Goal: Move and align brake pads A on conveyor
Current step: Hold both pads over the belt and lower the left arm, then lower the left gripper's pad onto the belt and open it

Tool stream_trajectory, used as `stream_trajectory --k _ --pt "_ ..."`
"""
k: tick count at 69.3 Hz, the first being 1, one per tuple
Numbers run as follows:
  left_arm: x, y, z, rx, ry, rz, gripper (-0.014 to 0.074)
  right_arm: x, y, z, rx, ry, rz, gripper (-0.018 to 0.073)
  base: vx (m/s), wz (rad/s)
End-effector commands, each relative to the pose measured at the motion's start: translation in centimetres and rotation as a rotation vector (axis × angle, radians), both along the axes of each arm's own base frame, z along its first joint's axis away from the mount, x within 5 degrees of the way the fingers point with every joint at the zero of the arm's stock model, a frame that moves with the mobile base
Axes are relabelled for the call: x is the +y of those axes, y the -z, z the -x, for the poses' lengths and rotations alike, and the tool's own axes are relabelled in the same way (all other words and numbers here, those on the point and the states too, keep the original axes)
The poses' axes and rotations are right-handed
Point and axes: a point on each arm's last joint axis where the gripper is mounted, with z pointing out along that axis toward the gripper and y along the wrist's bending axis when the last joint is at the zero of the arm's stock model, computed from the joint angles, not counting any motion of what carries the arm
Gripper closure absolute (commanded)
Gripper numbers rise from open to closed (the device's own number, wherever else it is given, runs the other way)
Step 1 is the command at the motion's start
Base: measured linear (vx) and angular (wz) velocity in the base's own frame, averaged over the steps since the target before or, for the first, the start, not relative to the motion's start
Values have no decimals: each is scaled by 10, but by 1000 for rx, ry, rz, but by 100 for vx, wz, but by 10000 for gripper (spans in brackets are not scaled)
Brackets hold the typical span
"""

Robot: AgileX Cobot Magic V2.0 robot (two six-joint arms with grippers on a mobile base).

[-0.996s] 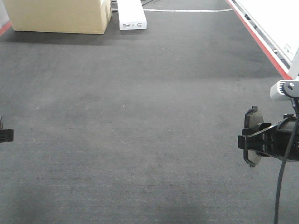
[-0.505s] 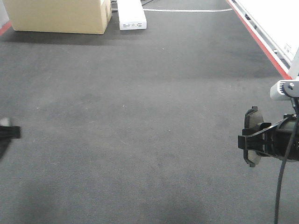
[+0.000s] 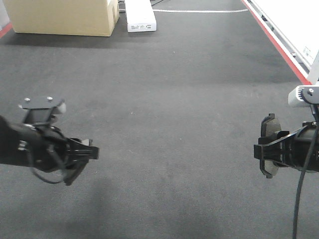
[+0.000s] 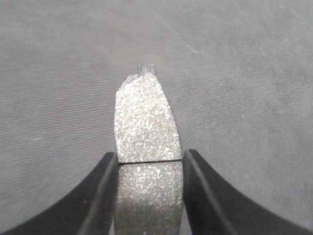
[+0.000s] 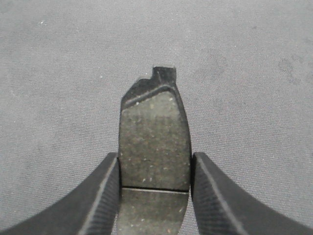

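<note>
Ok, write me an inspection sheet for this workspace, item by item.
Surface: conveyor, dark rough belt; no pads seen lying on it.
Job's things: left pad and right pad, both held above the belt.
Clutter: cardboard box and white carton at the far end.
End effectors: left end effector shut on left pad; right end effector shut on right pad.
Cables: black cable by the right arm; cable loop under the left arm.
Surroundings: red edge strip, white panel beyond it.

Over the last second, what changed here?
The left gripper, shut on a brake pad, swung in from the left edge over the conveyor. The right gripper, shut on a second brake pad, stayed where it was.
</note>
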Motion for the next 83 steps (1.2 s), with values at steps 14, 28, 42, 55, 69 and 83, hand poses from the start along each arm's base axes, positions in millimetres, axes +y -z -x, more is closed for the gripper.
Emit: stream_trajectory --k 14,28,42,55,69,83 --pt "-4 20 -26 -3 -140 -37 475 0 -19 -3 -124 0 -20 500 0 0" --pt "-9 40 -35 32 -178 -17 459 0 -19 -3 -125 0 -20 500 0 0" --pt "-9 50 -37 67 -178 -36 418 0 -19 -3 -125 0 -20 500 0 0" --pt "-9 51 -36 78 -178 -43 346 0 -19 -3 -125 0 -20 500 0 0" --pt "-7 51 -35 85 -169 -65 244 0 -19 -3 -125 0 -20 500 0 0" --pt "-6 46 -33 81 -166 -73 170 0 -19 -3 -124 0 -20 500 0 0"
